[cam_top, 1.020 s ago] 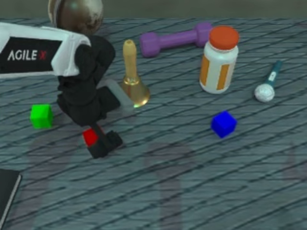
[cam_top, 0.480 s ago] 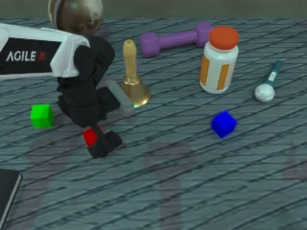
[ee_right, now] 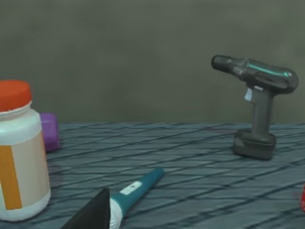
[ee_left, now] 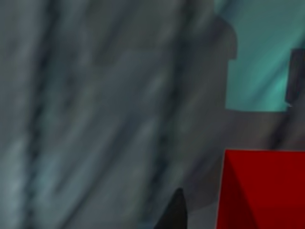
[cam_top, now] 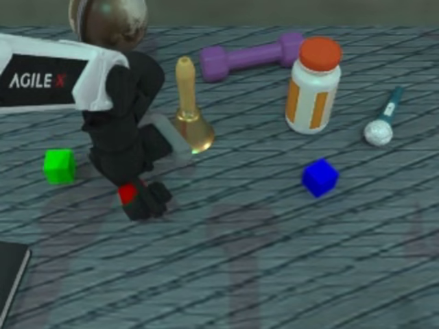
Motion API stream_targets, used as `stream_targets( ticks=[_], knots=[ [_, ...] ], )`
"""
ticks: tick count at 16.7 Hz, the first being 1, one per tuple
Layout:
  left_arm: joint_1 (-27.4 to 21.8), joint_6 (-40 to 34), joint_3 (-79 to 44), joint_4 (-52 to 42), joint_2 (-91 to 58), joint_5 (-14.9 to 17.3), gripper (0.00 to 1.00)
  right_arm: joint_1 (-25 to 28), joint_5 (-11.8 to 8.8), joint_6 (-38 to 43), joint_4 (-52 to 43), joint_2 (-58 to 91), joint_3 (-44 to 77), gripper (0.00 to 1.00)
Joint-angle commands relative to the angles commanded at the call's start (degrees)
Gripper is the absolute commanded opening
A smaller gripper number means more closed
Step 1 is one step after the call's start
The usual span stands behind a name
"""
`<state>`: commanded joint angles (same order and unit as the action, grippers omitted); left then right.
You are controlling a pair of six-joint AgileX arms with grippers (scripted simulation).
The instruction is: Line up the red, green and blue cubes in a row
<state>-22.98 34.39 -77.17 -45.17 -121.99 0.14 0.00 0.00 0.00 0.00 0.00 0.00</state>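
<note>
Since the earlier frames the left gripper [cam_top: 142, 197] has drawn its fingers in on the red cube [cam_top: 126, 193]; the cube now shows as a smaller red patch, more covered by the black fingers, and it is not yet clamped between them. The other things have not moved.

The table [cam_top: 274, 260] is partly covered at the left by the left arm [cam_top: 62, 75], which reaches in from the left edge and bends down to the cube. A dark metal ball [cam_top: 108, 20] at the far edge is cut off, as is a black slab [cam_top: 10, 277] at the near left corner. The right arm is out of the top view; its wrist camera shows only one dark fingertip, so whether that claw is open cannot be told.

The green cube [cam_top: 60, 166] lies just left of the gripper, apart from it. The blue cube [cam_top: 319, 177] sits well to the right, near the pill bottle [cam_top: 313, 85]. The brass bell [cam_top: 189, 110] stands just behind the gripper.
</note>
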Motion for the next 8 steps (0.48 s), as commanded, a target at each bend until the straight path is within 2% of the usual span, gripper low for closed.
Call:
stream_targets(
  ticks=[1, 2, 8],
  knots=[
    [0.0, 0.0, 0.0, 0.0, 0.0, 0.0, 0.02, 0.0, 0.0, 0.0, 0.0, 0.0, 0.0, 1.0],
    [0.0, 0.0, 0.0, 0.0, 0.0, 0.0, 0.0, 0.0, 0.0, 0.0, 0.0, 0.0, 0.0, 1.0],
    [0.0, 0.0, 0.0, 0.0, 0.0, 0.0, 0.0, 0.0, 0.0, 0.0, 0.0, 0.0, 0.0, 1.0]
  ],
)
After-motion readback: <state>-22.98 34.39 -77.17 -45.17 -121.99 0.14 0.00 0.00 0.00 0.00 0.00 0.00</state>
